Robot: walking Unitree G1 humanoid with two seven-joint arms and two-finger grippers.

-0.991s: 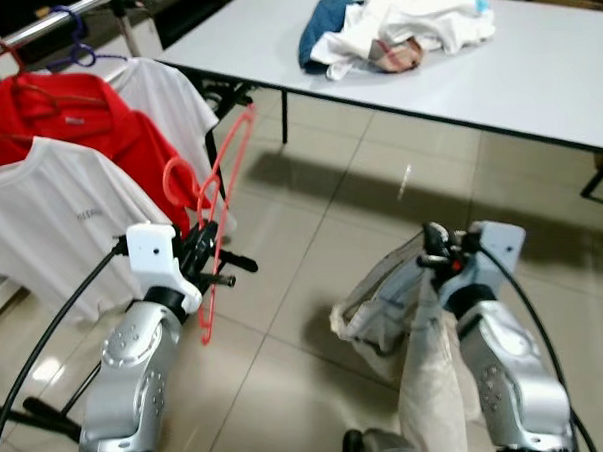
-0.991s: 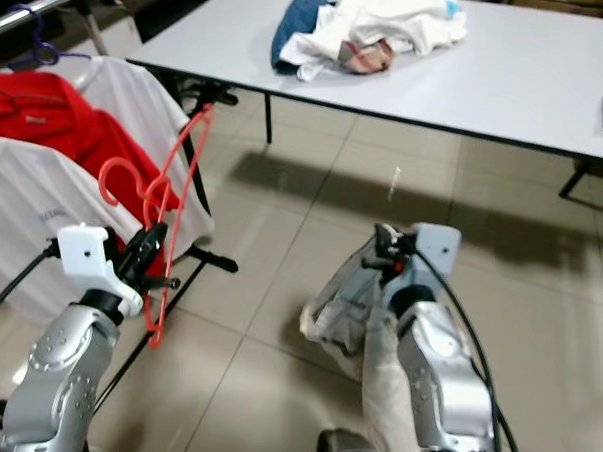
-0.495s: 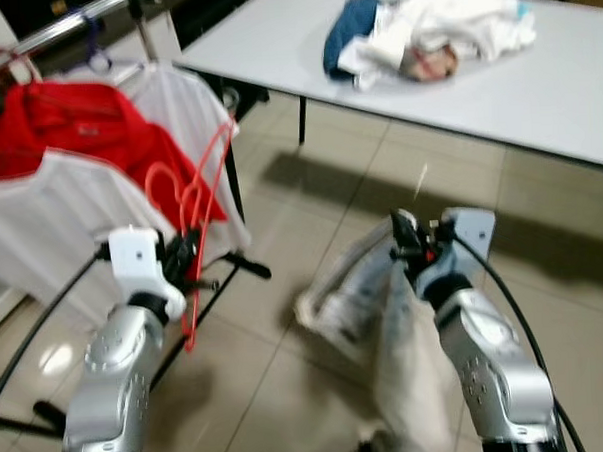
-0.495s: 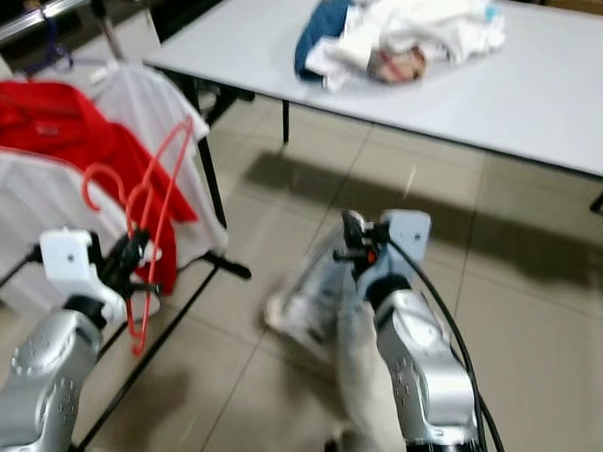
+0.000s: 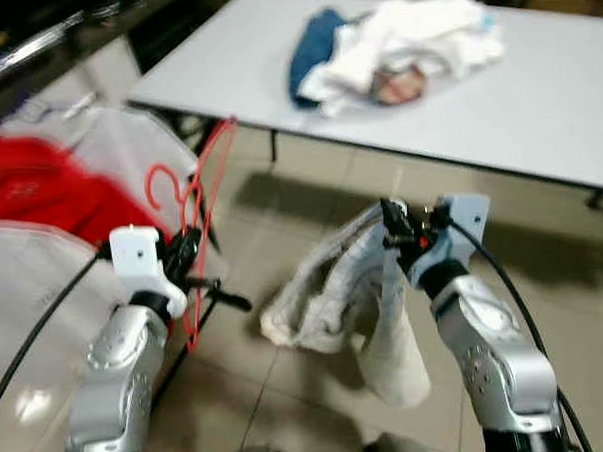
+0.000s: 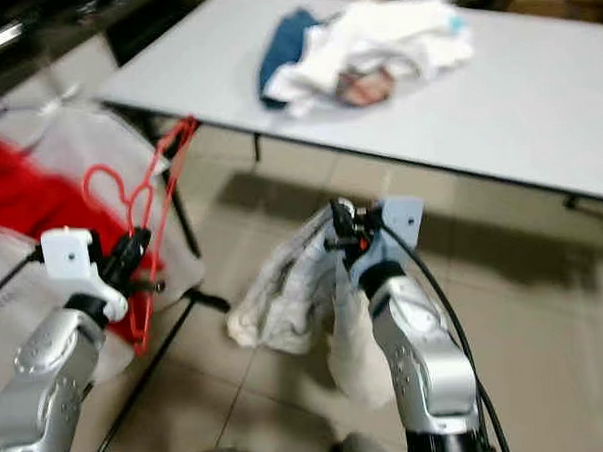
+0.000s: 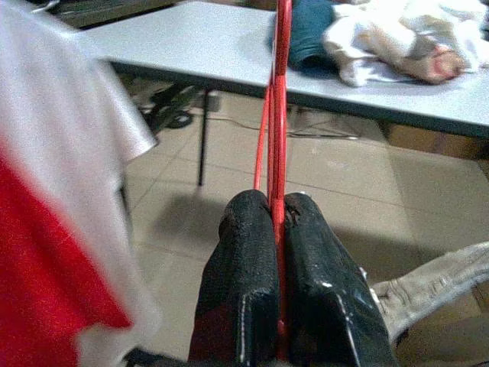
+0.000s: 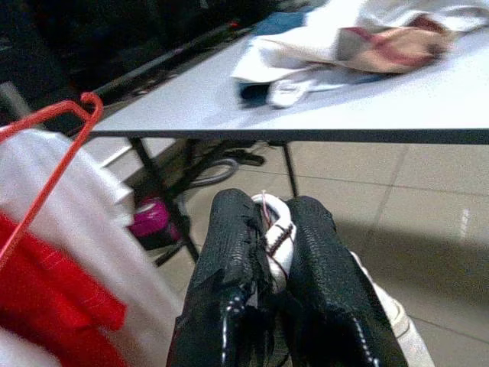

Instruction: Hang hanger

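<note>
- Left hand [image 5: 193, 253] is clamping the red hanger [image 5: 203, 205], carrying it upright beside the racked shirts [image 5: 40, 197].
- Right hand [image 5: 409, 221] is pinching a pale garment [image 5: 335, 295].
- Next, I'd judge: hook onto the rail, blurred here.
- Clothes pile [image 5: 394, 42] is sitting on the far surface [image 5: 536, 106].

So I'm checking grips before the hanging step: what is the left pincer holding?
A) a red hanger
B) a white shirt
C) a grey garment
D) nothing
A: the left pincer is shut on the thin red hanger, while the grey garment hangs from the right pincer.
</note>
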